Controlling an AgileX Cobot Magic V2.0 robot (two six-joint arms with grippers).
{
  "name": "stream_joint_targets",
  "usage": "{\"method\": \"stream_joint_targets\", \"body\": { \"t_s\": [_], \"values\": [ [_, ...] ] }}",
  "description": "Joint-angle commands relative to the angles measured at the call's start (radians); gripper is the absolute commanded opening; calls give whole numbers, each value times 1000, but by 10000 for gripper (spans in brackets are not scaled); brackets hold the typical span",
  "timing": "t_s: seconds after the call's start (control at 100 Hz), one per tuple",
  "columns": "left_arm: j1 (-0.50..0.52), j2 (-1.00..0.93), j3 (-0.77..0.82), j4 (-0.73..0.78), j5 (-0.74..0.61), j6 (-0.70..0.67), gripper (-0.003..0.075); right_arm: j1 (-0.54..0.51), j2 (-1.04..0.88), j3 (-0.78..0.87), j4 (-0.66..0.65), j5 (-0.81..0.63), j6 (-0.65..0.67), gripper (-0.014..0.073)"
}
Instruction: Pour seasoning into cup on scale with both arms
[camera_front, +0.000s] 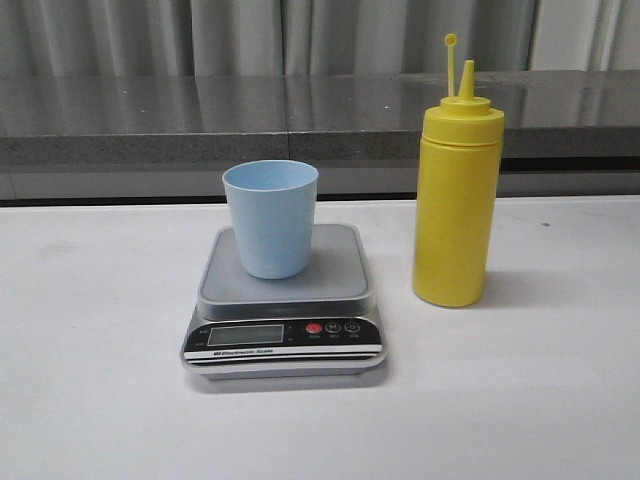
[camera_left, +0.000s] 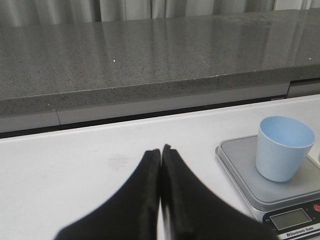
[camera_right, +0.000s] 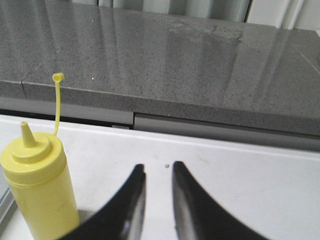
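A pale blue cup (camera_front: 270, 218) stands upright on the grey plate of the scale (camera_front: 340, 270) at the middle of the white table. To its right stands the yellow seasoning bottle (camera_front: 457, 205), upright, its cap stalk sticking up. No arm shows in the front view. In the left wrist view my left gripper (camera_left: 161, 150) is shut and empty over bare table, with the cup (camera_left: 283, 147) and scale (camera_left: 240, 165) off to one side. In the right wrist view my right gripper (camera_right: 158, 169) is open and empty, the seasoning bottle (camera_right: 40, 190) standing beside it.
A grey stone ledge (camera_front: 200, 120) runs along the far edge of the white table (camera_front: 90, 350), with grey curtains behind it. The scale's black front panel (camera_front: 285, 335) with display and red button faces the near side.
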Motion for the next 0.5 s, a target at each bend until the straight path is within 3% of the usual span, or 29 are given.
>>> {"method": "stream_joint_targets", "body": {
  "t_s": [0.0, 0.1, 0.27, 0.49],
  "values": [
    [2, 5, -29, -2, -85, -9, -18, -5, 31, -37, -1, -89, 0, 432],
    [2, 5, -29, -2, -85, -9, -18, -5, 79, -37, -1, -90, 0, 616],
    [2, 5, -29, -2, -85, -9, -18, 20, 156, 0, -2, -168, 0, 583],
    [2, 5, -29, -2, -85, -9, -18, 107, 246, 82, -11, -414, 0, 583]
  ]
}}
